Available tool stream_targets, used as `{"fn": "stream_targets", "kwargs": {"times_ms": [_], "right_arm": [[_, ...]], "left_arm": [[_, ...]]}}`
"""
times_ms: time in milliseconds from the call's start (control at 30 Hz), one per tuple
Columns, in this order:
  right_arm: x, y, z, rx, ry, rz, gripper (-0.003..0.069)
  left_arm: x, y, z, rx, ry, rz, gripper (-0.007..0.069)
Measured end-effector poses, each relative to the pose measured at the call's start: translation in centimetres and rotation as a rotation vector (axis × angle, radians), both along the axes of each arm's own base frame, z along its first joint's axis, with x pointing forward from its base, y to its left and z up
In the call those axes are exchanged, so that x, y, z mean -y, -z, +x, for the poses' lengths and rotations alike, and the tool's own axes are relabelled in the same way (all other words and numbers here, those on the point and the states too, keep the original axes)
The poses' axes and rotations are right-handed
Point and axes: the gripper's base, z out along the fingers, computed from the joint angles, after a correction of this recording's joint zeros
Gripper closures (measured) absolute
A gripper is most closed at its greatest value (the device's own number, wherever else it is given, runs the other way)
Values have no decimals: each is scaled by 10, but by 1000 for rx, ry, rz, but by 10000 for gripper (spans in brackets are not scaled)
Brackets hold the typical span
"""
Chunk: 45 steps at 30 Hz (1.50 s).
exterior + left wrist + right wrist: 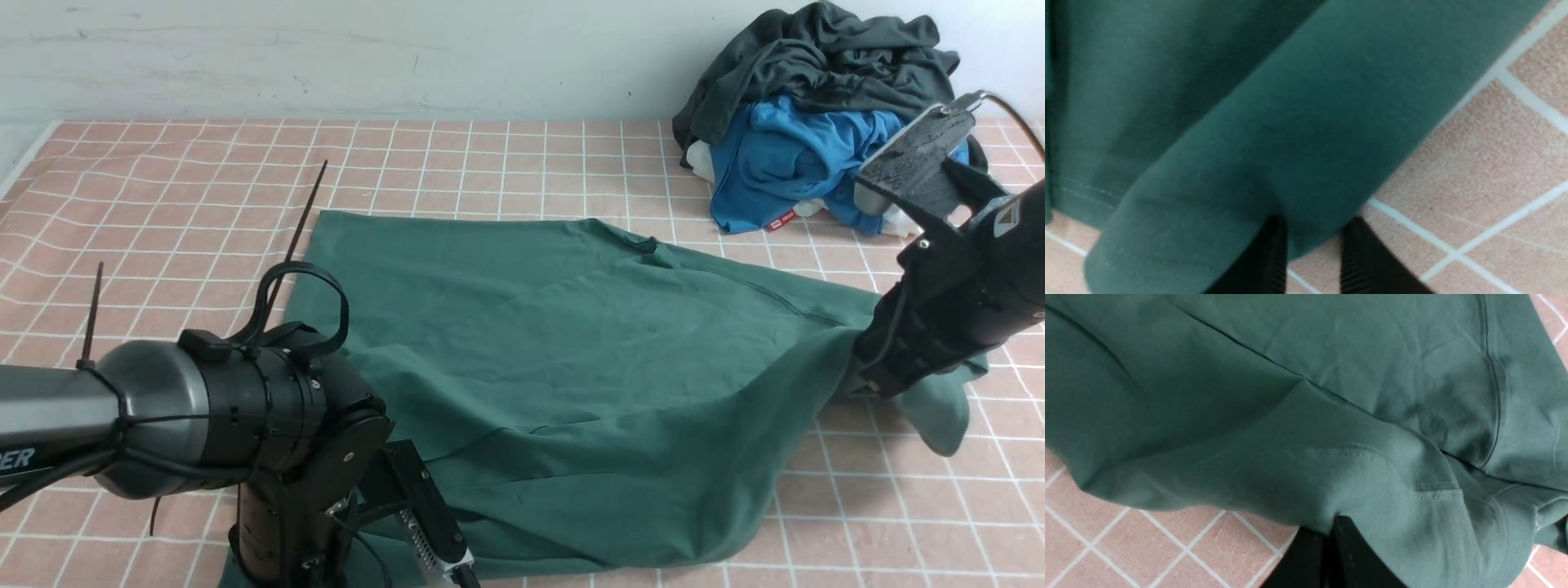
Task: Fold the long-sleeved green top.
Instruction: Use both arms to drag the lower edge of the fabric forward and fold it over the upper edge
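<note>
Pinches green long-sleeved top [571, 351] in right pincer [1331, 524], clamped tight; straddles its fold with left pincer [1312, 232], jaws parted. Spreads ahead, long axis pincer-to-pincer.

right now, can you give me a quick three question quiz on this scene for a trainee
1. True or false: the right gripper is shut on the green long-sleeved top.
2. Which garment lies uppermost on the clothes pile at far right? A) blue B) dark grey garment C) white
3. Fill in: the jaws of the left gripper stand ____.
Key: 1 true; 2 B; 3 open.
</note>
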Motion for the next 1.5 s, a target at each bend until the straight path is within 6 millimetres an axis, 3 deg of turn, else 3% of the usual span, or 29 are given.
{"fn": "stream_targets", "kwargs": {"times_ms": [33, 133, 200, 400, 533, 700, 767, 867, 1000, 1233, 1367, 1500], "right_arm": [[0, 0, 0, 0, -3, -1, 662], [0, 0, 0, 0, -3, 3, 662], [0, 0, 0, 0, -3, 3, 662], [0, 0, 0, -3, -4, 3, 662], [0, 0, 0, -4, -4, 3, 662], [0, 0, 0, -5, -4, 3, 662], [0, 0, -1, -8, -3, 4, 662], [-1, 0, -1, -9, -3, 7, 662], [-1, 0, -1, -9, -2, 8, 662], [0, 1, -3, -30, -5, 4, 662], [0, 1, -3, -35, -5, 3, 662], [0, 1, -3, -36, -5, 2, 662]], "left_arm": [[0, -1, 0, 3, -10, -1, 554], [-1, -3, -1, 21, -28, -5, 608], [-2, -5, -2, 32, -32, -4, 617], [-6, -37, -6, 164, -84, -86, 618], [-4, -36, -3, 182, -92, -107, 617], [-1, -19, 0, 134, -38, -79, 562], [0, -11, 2, 111, -29, -66, 496], [0, -10, 1, 102, -58, -60, 401], [-3, -13, -1, 109, -103, -41, 368], [-15, -51, 1, 321, -177, -47, 608], [-19, -65, -1, 382, -175, -68, 627], [-18, -66, -3, 368, -181, -78, 628]]}}
